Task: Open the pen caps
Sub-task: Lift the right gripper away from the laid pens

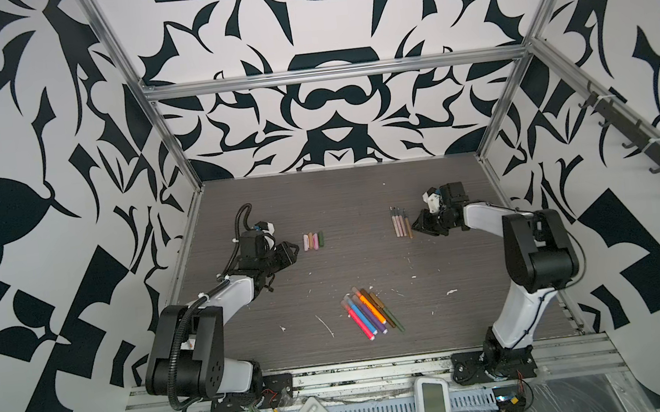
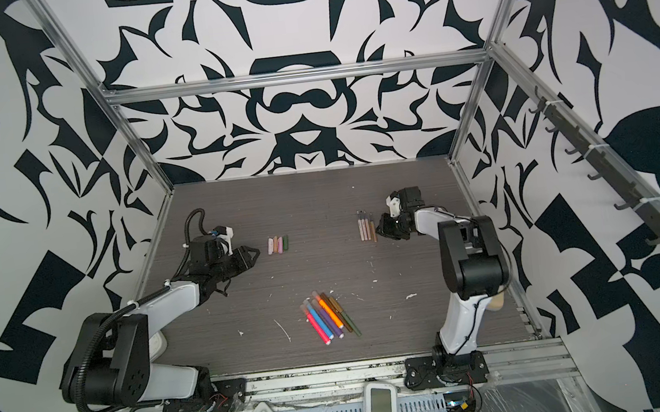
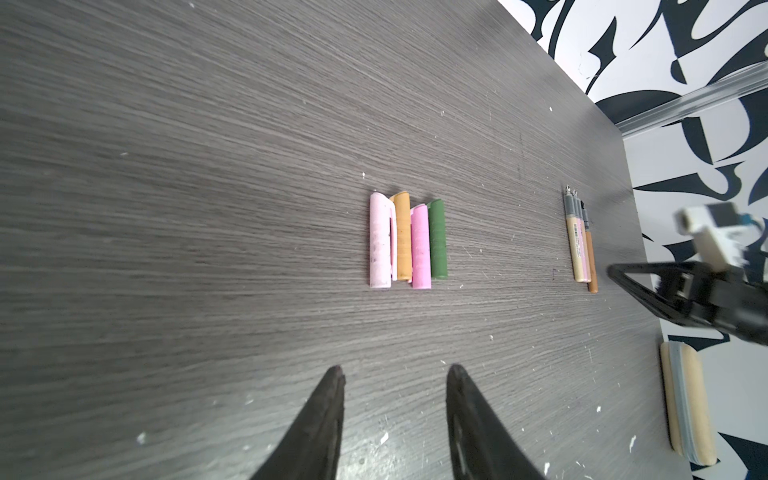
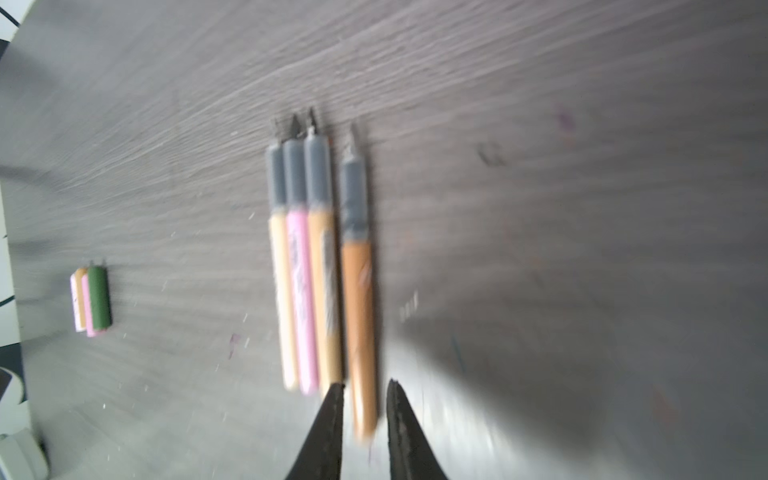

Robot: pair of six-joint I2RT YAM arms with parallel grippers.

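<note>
- Lying side by side on the dark grey wood-grain table (image 1: 360, 195), four short plastic pen caps (image 1: 314, 240) (pale pink, tan, pink and dark green) sat left of centre in both top views.
- The left gripper (image 3: 395, 374) hung just left of them, its black jaws spread with nothing between.
- Four slim uncapped pens (image 1: 401, 224) lay right of centre, tips toward the back wall.
- The right gripper (image 4: 365, 382) stood narrowly parted astride the tail of the brown pen (image 4: 359, 311). Blur kept me from telling whether it pinched it.
- A bunch of capped coloured markers (image 1: 373, 311) lay at lower centre.
</note>
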